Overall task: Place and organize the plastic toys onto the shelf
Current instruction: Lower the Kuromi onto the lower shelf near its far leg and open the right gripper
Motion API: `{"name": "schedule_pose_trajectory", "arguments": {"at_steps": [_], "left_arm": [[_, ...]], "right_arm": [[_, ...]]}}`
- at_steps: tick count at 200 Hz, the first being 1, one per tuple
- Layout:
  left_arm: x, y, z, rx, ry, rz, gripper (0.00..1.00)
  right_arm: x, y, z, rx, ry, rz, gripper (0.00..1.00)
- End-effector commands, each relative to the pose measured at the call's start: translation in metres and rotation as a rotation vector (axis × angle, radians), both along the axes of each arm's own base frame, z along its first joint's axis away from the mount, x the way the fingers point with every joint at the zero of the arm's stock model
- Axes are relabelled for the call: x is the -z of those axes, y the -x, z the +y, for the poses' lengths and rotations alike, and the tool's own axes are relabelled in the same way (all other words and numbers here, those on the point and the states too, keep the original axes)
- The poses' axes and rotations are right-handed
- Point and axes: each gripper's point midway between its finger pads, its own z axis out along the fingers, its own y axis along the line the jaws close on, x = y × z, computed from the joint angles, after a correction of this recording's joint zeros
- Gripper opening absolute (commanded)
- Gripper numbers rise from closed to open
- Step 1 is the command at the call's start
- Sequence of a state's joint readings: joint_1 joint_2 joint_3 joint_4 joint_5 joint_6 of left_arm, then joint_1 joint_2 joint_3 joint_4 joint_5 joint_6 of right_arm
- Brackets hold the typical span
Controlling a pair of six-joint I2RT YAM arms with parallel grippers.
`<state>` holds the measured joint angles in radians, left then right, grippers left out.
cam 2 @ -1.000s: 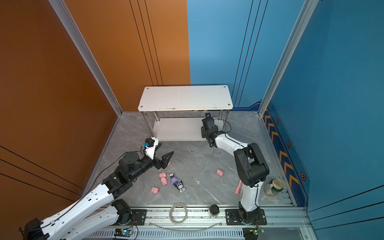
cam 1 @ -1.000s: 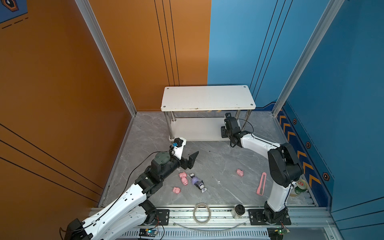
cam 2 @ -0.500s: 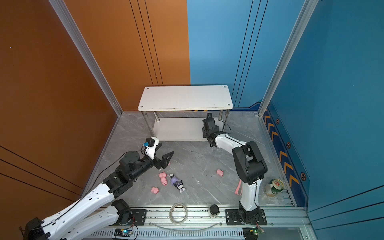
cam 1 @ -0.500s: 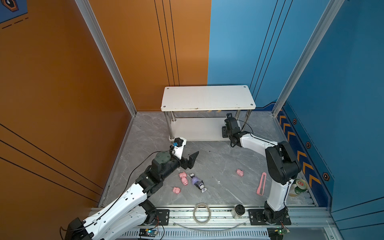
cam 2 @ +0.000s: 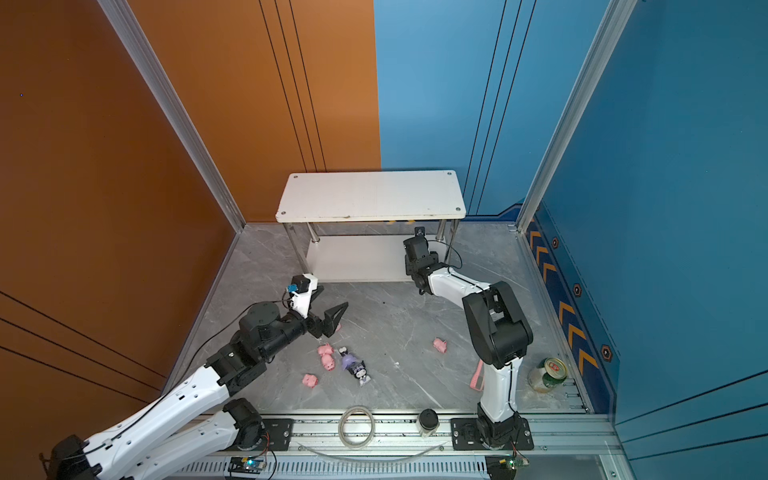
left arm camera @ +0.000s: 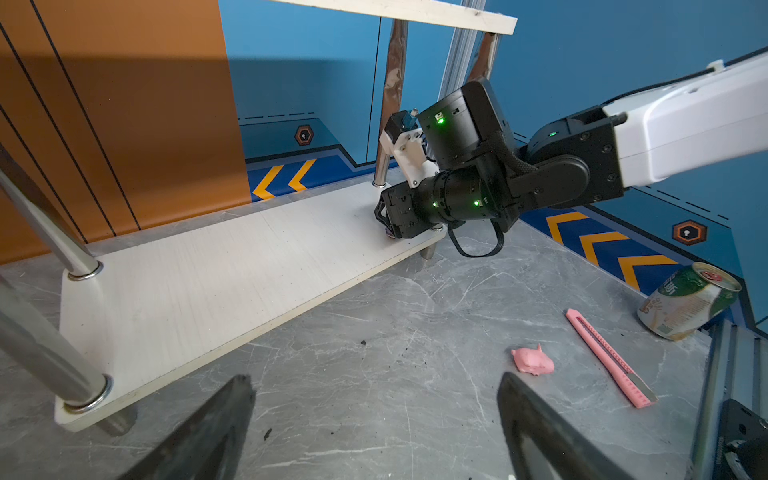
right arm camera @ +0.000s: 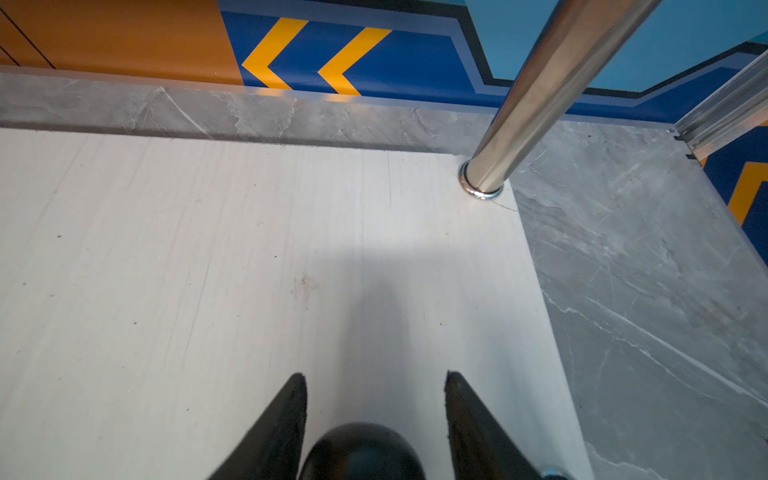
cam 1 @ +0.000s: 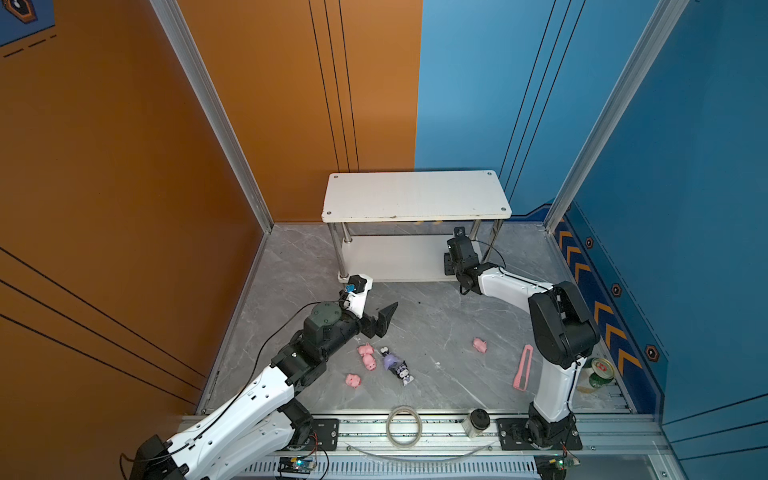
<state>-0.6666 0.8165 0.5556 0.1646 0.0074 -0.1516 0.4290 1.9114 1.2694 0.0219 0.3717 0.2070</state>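
Where the shelf (cam 1: 415,195) stands, twelve o'clock: black-domed toy (right arm camera: 361,449) over its lower board (right arm camera: 208,270), three o'clock end.
Right gripper (right arm camera: 375,375): fingers apart astride that toy; grip cannot be told.
Left gripper (left arm camera: 376,399): fingers wide apart above floor (cam 1: 436,324).
Pigs (cam 1: 365,350): loose on floor, six o'clock.

Grey counter (cam 1: 436,316) carries the shelf (cam 1: 415,195) at the back. Nearer, pigs (cam 1: 369,363) lie scattered, a figure (cam 1: 397,368) just beside two; strip (cam 1: 523,368) and can (cam 1: 600,372) far right.
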Motion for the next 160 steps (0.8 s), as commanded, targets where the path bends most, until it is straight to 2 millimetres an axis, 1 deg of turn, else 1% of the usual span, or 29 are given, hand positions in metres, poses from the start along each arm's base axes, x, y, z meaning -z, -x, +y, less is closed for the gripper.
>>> {"name": "schedule_pose_trajectory", "arguments": {"at_steps": [1,52,62,77,108,160], "left_arm": [[-0.013,-0.001,0.001,0.000,0.033,-0.017,0.93],[-0.012,-0.001,0.002,-0.002,0.033,-0.016,0.94],[-0.012,-0.001,0.001,-0.002,0.032,-0.016,0.94],[-0.012,-0.001,0.002,-0.002,0.032,-0.015,0.94],[-0.011,0.000,0.003,-0.006,0.031,-0.015,0.94],[-0.011,-0.001,0.003,-0.006,0.032,-0.016,0.94]], "right_arm": [[0.001,-0.005,0.002,0.016,0.001,-0.002,0.60],[-0.004,-0.007,0.007,0.000,-0.017,-0.003,0.67],[-0.005,-0.008,0.008,-0.005,-0.021,-0.003,0.67],[-0.007,-0.009,0.011,-0.021,-0.036,0.000,0.63],[-0.006,-0.008,0.022,-0.084,-0.087,0.015,0.62],[0.000,-0.005,0.025,-0.128,-0.122,0.046,0.63]]}}
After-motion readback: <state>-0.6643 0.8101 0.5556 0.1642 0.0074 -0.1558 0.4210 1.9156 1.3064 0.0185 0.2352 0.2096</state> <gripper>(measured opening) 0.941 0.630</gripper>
